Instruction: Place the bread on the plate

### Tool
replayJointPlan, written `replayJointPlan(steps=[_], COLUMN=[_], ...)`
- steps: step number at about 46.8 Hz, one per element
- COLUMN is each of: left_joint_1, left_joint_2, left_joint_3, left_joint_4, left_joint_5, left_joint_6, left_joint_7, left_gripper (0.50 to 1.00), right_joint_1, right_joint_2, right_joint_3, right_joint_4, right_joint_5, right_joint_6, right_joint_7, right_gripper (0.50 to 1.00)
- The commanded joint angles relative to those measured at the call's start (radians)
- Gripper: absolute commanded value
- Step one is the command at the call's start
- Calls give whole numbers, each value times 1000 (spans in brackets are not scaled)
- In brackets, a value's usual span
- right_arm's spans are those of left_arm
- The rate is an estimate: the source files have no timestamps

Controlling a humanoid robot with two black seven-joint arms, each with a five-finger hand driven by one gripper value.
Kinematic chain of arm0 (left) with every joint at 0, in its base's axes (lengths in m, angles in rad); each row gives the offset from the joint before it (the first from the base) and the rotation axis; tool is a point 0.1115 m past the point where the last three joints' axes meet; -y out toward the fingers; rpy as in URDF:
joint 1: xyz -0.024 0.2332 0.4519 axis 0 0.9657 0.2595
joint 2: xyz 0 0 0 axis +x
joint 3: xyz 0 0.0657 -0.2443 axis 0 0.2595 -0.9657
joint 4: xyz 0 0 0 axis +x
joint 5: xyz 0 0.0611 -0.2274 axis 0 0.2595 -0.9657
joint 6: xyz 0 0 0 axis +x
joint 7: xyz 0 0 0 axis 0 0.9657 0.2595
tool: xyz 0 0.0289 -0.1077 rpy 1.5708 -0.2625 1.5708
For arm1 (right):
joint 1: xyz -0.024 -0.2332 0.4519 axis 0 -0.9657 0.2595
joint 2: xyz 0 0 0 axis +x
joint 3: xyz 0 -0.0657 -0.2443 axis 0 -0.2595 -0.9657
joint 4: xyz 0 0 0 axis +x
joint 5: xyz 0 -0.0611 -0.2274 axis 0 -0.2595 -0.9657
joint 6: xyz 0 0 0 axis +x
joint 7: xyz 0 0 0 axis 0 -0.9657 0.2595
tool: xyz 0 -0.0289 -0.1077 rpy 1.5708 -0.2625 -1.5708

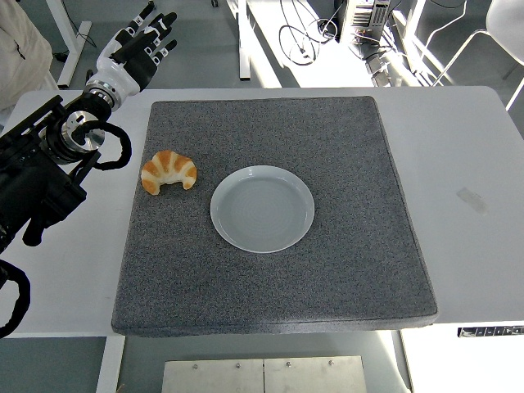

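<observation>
So nearest the camera there's the front edge of the white table (475, 205), with a metal plate (262, 375) showing just below it at the bottom of the shot. On the table sits a big dark grey felt-looking mat (360, 246) that takes up most of the middle. Roughly in the centre of that mat is 1 pale blue-grey plate (262, 208), round, with nothing on it. Just to the left of the plate, close but not touching, the croissant (169, 171) is lying flat on the mat near its left edge, its 2 tips pointing down toward the near side. So the bread isn't on the plate yet. The left arm (41, 168) comes in from the left edge over the bare white table beside the mat, all black with cables looping around the wrist area. Further back, the left hand (139, 49) is raised past the far left corner of the mat, fingers stretched out and spread, holding nothing, well apart from the croissant. No right arm anywhere in the view. Past the table's far edge you can see floor, cables (303, 37), white table legs and a bit of someone's light clothing (20, 49) in the top left corner.
</observation>
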Motion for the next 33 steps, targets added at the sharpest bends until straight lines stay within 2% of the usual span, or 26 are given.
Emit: replayJointPlan(steps=[1, 26, 33], left_joint_1=[0, -17, -11], left_joint_2=[0, 6, -1], left_joint_3=[7, 7, 19], left_joint_4=[0, 0, -17], left_joint_5=[8, 9, 29], left_joint_6=[0, -8, -11], left_joint_7=[-2, -4, -45], left_gripper=[986, 986, 986], right_joint_1=[0, 0, 0], right_joint_2=[0, 0, 0], right_joint_3=[0, 0, 2], right_joint_4=[0, 1, 1], right_joint_5=[0, 0, 0], right_joint_6=[0, 0, 0], right_joint_7=[0, 0, 0], right_gripper=[1000, 1000, 1000])
